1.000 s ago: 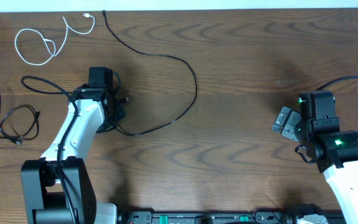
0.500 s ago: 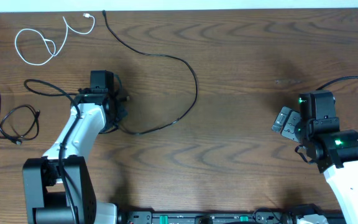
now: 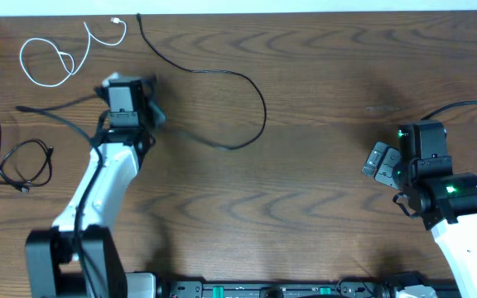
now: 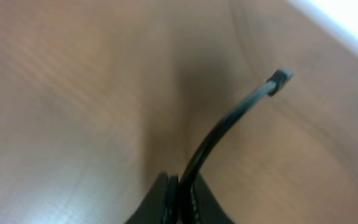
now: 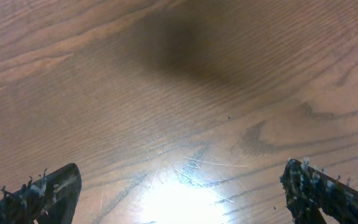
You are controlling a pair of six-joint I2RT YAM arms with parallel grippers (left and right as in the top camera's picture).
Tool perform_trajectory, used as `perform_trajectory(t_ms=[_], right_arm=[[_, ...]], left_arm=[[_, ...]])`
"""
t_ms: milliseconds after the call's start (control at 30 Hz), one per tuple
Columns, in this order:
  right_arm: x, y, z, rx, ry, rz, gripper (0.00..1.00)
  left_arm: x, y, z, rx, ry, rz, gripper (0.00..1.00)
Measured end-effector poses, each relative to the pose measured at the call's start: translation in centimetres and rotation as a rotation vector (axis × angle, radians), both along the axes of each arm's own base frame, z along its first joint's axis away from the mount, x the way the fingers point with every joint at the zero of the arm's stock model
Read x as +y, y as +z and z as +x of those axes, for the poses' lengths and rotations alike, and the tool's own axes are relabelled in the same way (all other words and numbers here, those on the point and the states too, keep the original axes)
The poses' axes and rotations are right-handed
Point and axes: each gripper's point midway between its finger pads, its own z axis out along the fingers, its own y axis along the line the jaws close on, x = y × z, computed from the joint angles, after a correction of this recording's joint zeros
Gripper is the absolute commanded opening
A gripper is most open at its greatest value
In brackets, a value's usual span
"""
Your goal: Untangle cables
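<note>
My left gripper (image 3: pixel 149 109) is shut on a long black cable (image 3: pixel 222 79). The cable runs from near the table's back edge, loops right, and comes back to the jaws. In the left wrist view the cable (image 4: pixel 229 124) rises from the closed jaws (image 4: pixel 180 199), its plug end free in the air. A second black cable (image 3: pixel 48 109) trails left from that arm. A coiled black cable (image 3: pixel 19 161) lies at the far left. A white cable (image 3: pixel 56 58) lies at the back left. My right gripper (image 3: pixel 379 159) is open and empty (image 5: pixel 179 186) over bare wood.
The wooden table (image 3: pixel 321 83) fills the view. Its back edge (image 3: pixel 305 10) meets a white wall. The right arm's own black lead (image 3: pixel 462 106) arcs off at the right edge.
My left gripper has lifted and moved toward the back of the table with the black cable. The cable's loop has pulled in tighter. The right arm has not moved.
</note>
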Motion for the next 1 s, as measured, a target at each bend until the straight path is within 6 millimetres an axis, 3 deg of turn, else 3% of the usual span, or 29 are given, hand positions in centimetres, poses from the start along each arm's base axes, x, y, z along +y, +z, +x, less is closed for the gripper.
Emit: perform_trajectory(t_ms=[133,200,400,533,667,833,1000], right_arm=[[0.0,0.0,0.0,0.0,0.0,0.0,0.99],[0.0,0.0,0.0,0.0,0.0,0.0,0.99],[0.0,0.0,0.0,0.0,0.0,0.0,0.99],[0.0,0.0,0.0,0.0,0.0,0.0,0.99],[0.0,0.0,0.0,0.0,0.0,0.0,0.99],[0.0,0.0,0.0,0.0,0.0,0.0,0.99],[0.0,0.0,0.0,0.0,0.0,0.0,0.99]], left_arm=[[-1.6,7.8,3.6,-0.305,-0.123,0.012,0.07],[-2.3,10.1,4.4,-0.367,-0.173,0.016,0.08],[-3.0,15.1,8.1,-0.459,-0.264,0.087,0.07],[-2.9,16.8,11.7,-0.493,-0.308,0.163,0.08],[-1.4,15.3,14.9,-0.483,-0.297,0.221,0.07],[1.3,9.8,17.8,-0.443,-0.259,0.256,0.07],[3.1,4.1,19.1,-0.381,-0.254,0.292,0.07]])
